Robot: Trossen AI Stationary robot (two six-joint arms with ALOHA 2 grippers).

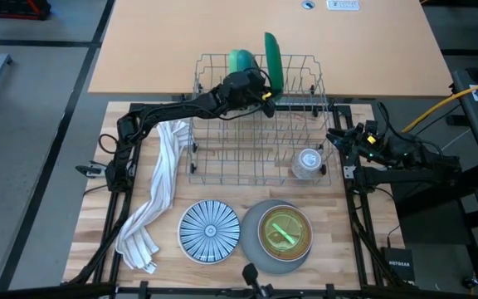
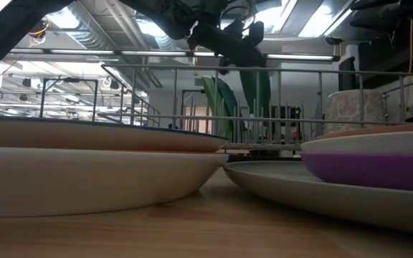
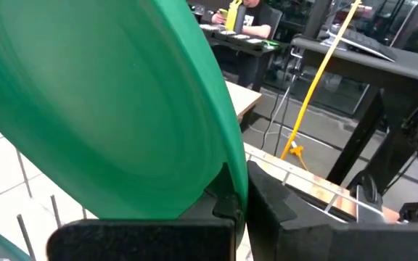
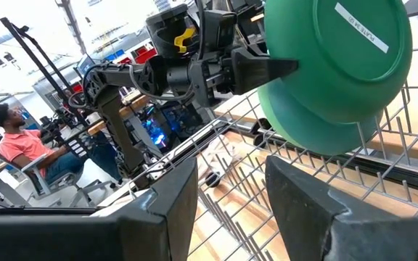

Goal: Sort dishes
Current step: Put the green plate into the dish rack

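Jaws of my left gripper (image 1: 265,90) clamp the teal plate (image 1: 272,60) upright on edge at the rack's (image 1: 260,170) far side; right gripper (image 1: 338,137) waits partly open, rightward.

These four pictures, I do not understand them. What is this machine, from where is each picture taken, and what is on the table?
It is a robot with two dark arms at a wooden table. One picture looks straight down, one looks level across the tabletop, and two come from cameras on the arms' wrists.

On the table stands a wire dish rack with a clear glass cup inside. Nearer the front lie a white towel, a blue-and-white striped plate and a grey plate carrying a stack of bowls.

The left gripper reaches over the rack's far side and is shut on the rim of a green plate standing on edge. A green bowl sits beside it. The right gripper waits open at the rack's right end.
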